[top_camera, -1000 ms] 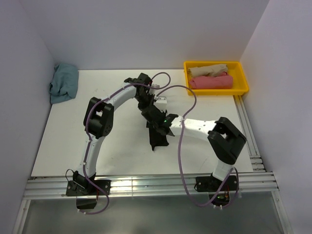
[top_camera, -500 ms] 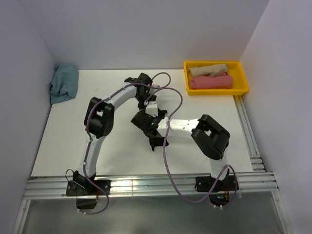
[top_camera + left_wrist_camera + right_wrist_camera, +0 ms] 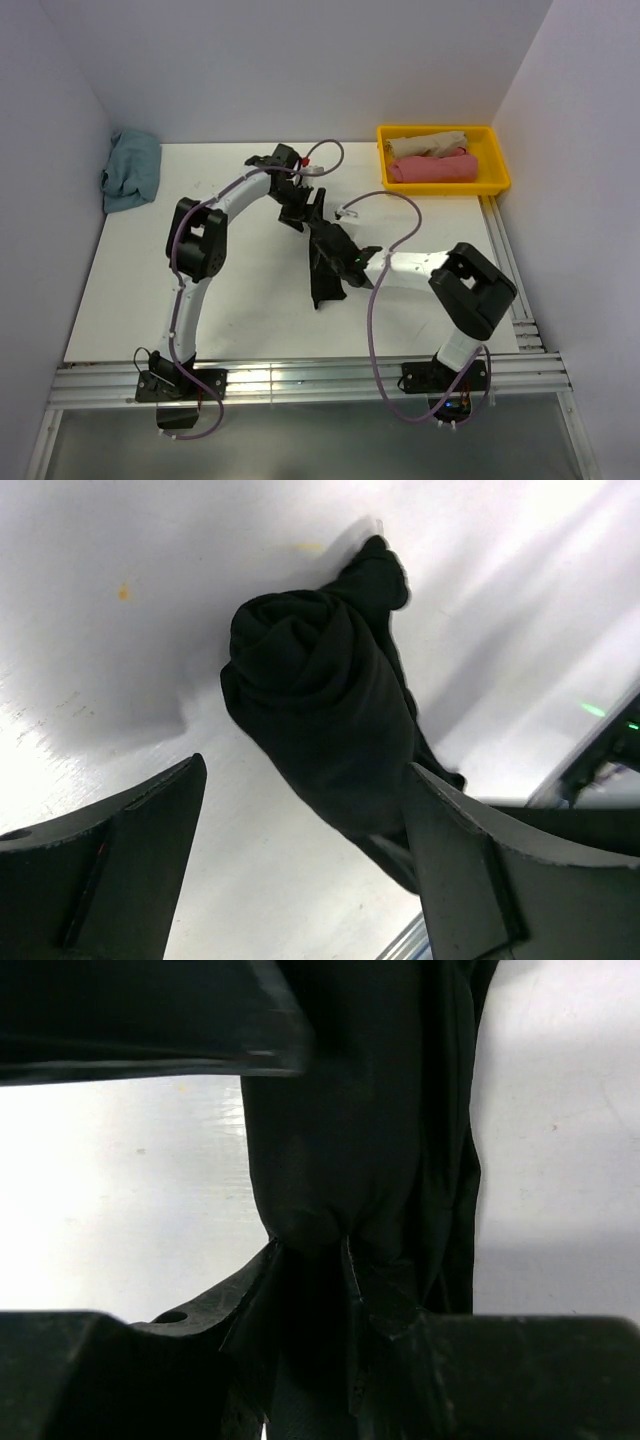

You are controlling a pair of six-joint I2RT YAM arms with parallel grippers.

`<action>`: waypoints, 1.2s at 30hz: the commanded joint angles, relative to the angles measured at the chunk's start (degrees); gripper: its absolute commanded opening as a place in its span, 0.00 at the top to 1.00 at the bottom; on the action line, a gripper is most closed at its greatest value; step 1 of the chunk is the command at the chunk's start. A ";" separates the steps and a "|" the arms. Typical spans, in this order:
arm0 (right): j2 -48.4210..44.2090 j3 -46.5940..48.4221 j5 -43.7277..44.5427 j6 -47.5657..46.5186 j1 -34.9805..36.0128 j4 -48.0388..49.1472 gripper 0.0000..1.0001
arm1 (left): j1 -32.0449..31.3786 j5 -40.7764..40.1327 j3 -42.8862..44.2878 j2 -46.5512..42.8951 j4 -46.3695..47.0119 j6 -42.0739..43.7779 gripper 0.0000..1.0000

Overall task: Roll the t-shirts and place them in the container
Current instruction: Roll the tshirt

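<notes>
**A:** ok what changed just now? L side looks diff.

**B:** yep. left gripper point(image 3: 303, 208) was pinched nearly closed a sec ago, now it's let go. Its fingers point(image 3: 110, 860) are spread wide either side of the black tee point(image 3: 320, 730), not touching it afaict. Tee's a loose, bunched strip lying on the table point(image 3: 130, 290), about mid-table, btw the two arms.

**A:** and R?

**B:** right gripper point(image 3: 338, 258) was swung off to the left half a sec back, now it's on the tee again. Wrist cam shows the jaws drawn in on the cloth around its middle, looks clamped on it. Black on black tho, so can't say how firm.

**A:** so a handoff?

**B:** imo no. Rolling on this one looks unfinished, L released to re-grip it. Prob headed for the yellow bin point(image 3: 440, 189) at the back right, where the beige roll point(image 3: 428, 144) and pink roll point(image 3: 432, 168) already sit.

**A:** anything left?

**B:** blue tee point(image 3: 131, 170), a crumpled heap in the back-left corner, not rolled yet. Risk rn: w/ a mid-cloth grip the loose tee could unfold when lifted.
</notes>
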 commanded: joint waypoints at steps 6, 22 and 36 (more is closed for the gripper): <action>-3.45 -13.95 -19.67 6.98 -9.31 17.13 0.68 | 1.58 11.73 -6.62 -6.47 8.95 -0.95 0.14; 6.30 -26.61 -38.23 19.12 -19.34 46.24 0.71 | 0.70 10.16 -8.82 -2.87 13.00 -3.15 0.16; 6.48 -25.92 -37.88 16.40 -19.86 42.83 0.71 | -1.93 0.58 -2.24 0.90 8.52 -2.54 0.40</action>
